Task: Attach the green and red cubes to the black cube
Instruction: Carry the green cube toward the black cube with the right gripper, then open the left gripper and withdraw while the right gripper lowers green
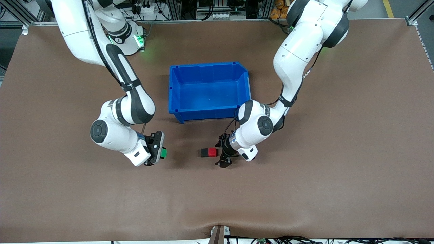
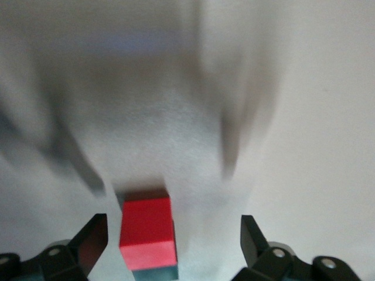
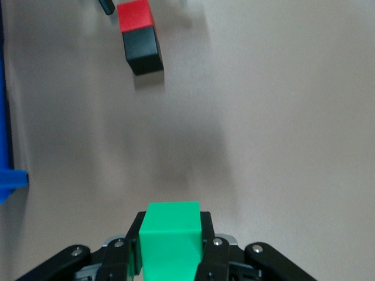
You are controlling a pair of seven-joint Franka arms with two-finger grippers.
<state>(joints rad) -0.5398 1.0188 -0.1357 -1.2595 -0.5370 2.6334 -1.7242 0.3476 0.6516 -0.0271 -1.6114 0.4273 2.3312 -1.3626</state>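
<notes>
The left gripper [image 1: 224,153] holds its fingers [image 2: 94,237] wide around the red cube [image 1: 213,152], which hides most of the black cube [image 1: 204,153] it touches in the left wrist view. The right gripper [image 1: 159,152] is clamped on the green cube [image 1: 163,153], low over the brown tabletop [image 1: 305,189] toward the right arm's end. A blue bin [image 1: 176,101] sits farther from the front camera. No writing is legible.

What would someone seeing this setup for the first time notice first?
Probably the big blue bin mid-table, between the two arms. Nearer the front camera, the red cube sits joined to the black cube on the table, with the left claw open around the red end. The right claw is shut on the green cube toward the right arm's end, apart from the pair.
</notes>
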